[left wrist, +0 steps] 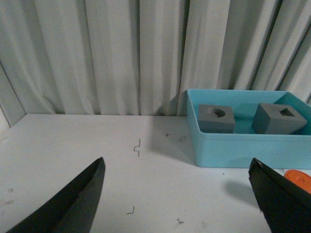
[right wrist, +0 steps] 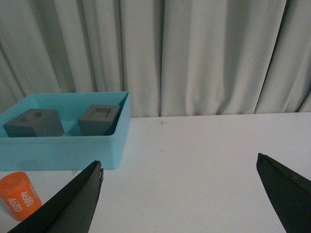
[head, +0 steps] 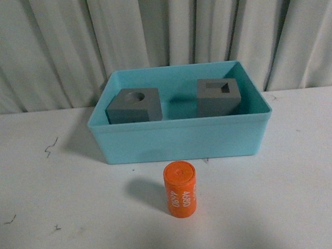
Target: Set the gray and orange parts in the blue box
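Status: approx. 2 of 3 parts placed, 1 outstanding

Left gripper [left wrist: 177,162]: fingers spread wide, nothing btwn them, hanging over bare table short of the box. Right gripper [right wrist: 180,160]: same, spread wide, empty, over bare table on the right side. Neither arm shows in front view.

Orange cylinder [head: 180,189]: upright on table, just in front of the box's near wall, not touching it, white lettering facing fwd. Outside the box, so this is the part left to do. Judged next step: one gripper goes to it, grips, lifts over the near wall, releases inside.

Blue box [head: 179,141]: sits square on table, open top, low walls.

Gray cube w/ round recess [head: 133,105]: inside box, left half, recess up. Gray cube w/ rectangular recess [head: 219,96]: inside box, right half, recess up. The two are apart, w/ free floor btwn them; room for the cylinder looks adequate.

Surface: white table [head: 46,232], matte, a few small dark scuff marks [head: 51,147] left of box.

Room: pale pleated curtain [head: 144,26] hangs right behind the table's far edge, full width; nothing else visible
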